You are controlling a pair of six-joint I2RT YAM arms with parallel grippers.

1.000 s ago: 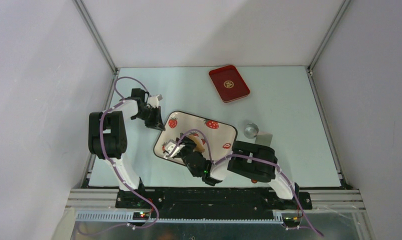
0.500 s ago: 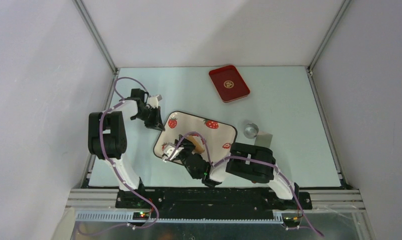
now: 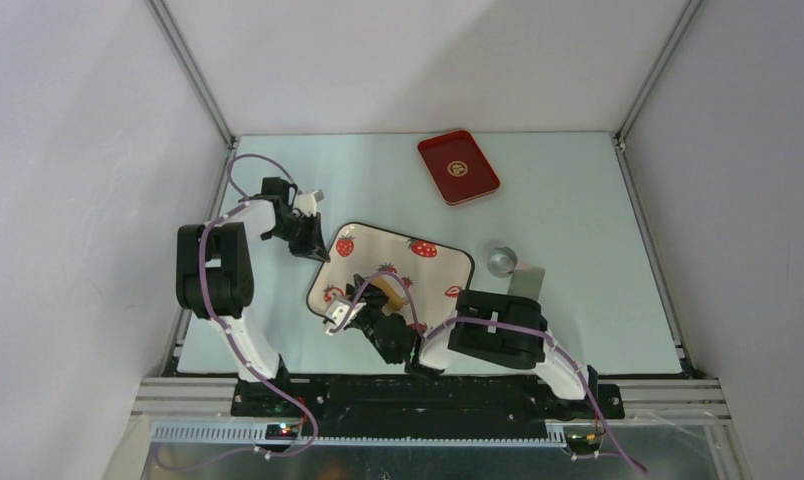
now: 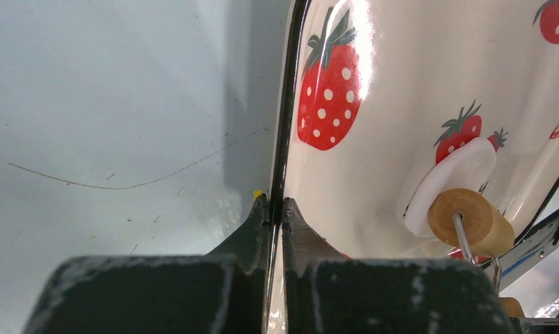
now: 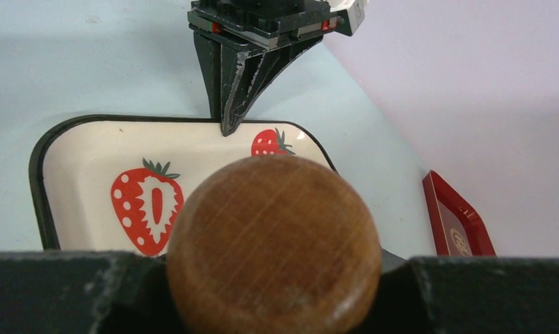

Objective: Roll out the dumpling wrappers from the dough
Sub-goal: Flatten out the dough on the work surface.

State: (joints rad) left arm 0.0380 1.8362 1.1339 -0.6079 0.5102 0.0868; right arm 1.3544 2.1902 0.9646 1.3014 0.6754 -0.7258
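Note:
A white tray with strawberry prints (image 3: 378, 245) lies mid-table. My left gripper (image 3: 313, 245) is shut on its left rim; in the left wrist view the jaws (image 4: 275, 205) pinch the black rim (image 4: 284, 125). My right gripper (image 3: 371, 305) is shut on the handle of a wooden rolling pin (image 3: 390, 290); the handle's round end (image 5: 273, 243) fills the right wrist view. In the left wrist view the roller (image 4: 471, 221) rests on a thin flat white dumpling wrapper (image 4: 452, 177) on the tray. No separate lump of dough shows.
A small red tray (image 3: 458, 166) sits at the back right, also in the right wrist view (image 5: 457, 223). A small silvery round cup (image 3: 500, 260) and a grey flat piece (image 3: 527, 277) stand right of the strawberry tray.
My right gripper has drawn the rolling pin toward the tray's near-left corner. The left gripper has kept its grip on the rim without moving.

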